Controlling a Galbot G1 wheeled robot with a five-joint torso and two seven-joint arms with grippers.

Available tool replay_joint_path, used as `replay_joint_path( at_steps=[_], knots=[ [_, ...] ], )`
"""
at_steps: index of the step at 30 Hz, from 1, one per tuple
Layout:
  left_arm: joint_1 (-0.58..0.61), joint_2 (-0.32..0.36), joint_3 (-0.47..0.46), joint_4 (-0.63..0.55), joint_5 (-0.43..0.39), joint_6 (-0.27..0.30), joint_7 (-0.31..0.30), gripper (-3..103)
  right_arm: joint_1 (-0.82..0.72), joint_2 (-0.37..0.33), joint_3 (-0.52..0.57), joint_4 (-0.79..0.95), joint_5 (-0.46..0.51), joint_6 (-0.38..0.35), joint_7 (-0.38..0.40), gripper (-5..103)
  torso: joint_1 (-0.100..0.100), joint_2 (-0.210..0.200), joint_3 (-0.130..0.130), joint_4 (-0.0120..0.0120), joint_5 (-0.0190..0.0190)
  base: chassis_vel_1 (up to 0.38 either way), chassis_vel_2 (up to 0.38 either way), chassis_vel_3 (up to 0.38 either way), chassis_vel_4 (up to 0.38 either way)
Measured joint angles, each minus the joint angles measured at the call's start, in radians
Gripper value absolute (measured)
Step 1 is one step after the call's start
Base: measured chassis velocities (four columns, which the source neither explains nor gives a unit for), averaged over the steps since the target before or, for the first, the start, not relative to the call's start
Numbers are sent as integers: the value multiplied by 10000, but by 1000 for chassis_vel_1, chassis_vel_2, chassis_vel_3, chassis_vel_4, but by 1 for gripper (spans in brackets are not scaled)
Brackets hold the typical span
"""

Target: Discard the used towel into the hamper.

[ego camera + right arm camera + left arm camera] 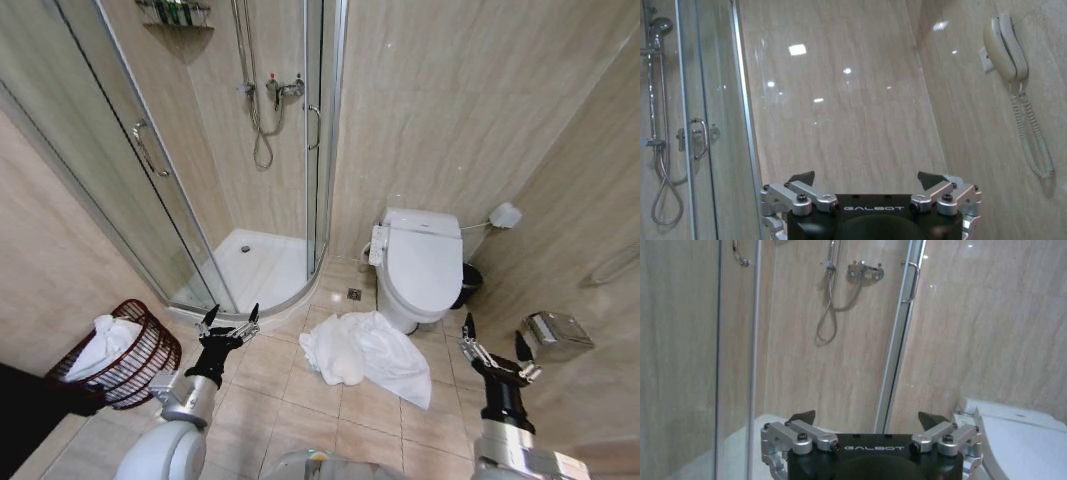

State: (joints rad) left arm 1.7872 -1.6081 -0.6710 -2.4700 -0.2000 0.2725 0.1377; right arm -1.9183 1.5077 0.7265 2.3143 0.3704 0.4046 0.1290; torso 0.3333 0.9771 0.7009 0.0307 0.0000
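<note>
White used towel (365,358) crumpled on the tiled floor (290,410), just beside the toilet (422,262) base and in front of the shower stall (260,265). Hamper (150,345) standing well apart to the left, against the wall, with another white cloth (103,343) already draped inside. Left tool (228,325) raised above the floor between hamper and towel, jaws spread and holding nothing; same released state in the left wrist view (867,424). Right tool (495,342) hovering on the far side of the towel, near a chrome bin (556,335), likewise spread and empty (867,182). Towel likely soft, limp and light, probably trailing and unfolding once lifted. Best taken at the thick bunched fold nearest the left tool rather than a thin flat edge, pinching several layers at once. Risk of a loose corner dragging or catching the hamper's openwork rim.
</note>
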Motion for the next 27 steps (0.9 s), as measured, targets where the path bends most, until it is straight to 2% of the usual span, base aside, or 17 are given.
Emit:
replay_joint_path(
  at_steps=[27],
  knots=[
    [0,0,0,0,0,0,0,100,-31,2,82,-273,-263,405,-186,100,-564,-1275,-710,0,0,0,0,0,0]
  ],
)
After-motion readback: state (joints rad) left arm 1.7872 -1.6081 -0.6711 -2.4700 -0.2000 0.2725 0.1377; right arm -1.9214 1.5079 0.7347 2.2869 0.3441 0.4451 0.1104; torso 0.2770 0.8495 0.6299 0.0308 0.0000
